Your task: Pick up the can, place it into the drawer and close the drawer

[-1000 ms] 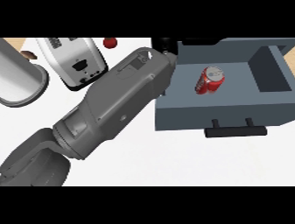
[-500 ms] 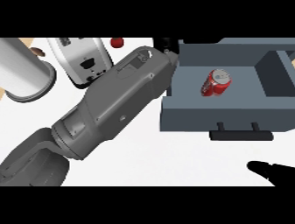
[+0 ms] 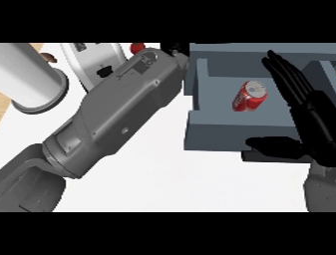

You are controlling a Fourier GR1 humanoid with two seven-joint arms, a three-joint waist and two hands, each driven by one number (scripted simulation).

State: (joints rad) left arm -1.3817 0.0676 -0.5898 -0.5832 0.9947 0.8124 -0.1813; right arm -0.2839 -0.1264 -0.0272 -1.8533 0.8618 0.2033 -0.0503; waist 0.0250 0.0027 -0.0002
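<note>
Red soda can (image 3: 249, 96) standing inside open grey drawer (image 3: 222, 134); right hand (image 3: 319, 124), fingers straight, over its right edge. Left hand's fingers hidden: cannot tell.

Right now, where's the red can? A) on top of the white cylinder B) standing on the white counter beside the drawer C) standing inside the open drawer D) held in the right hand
C: the red can stands upright on the floor of the open grey drawer, while the right hand reaches over the drawer's front with straight fingers, holding nothing.
</note>
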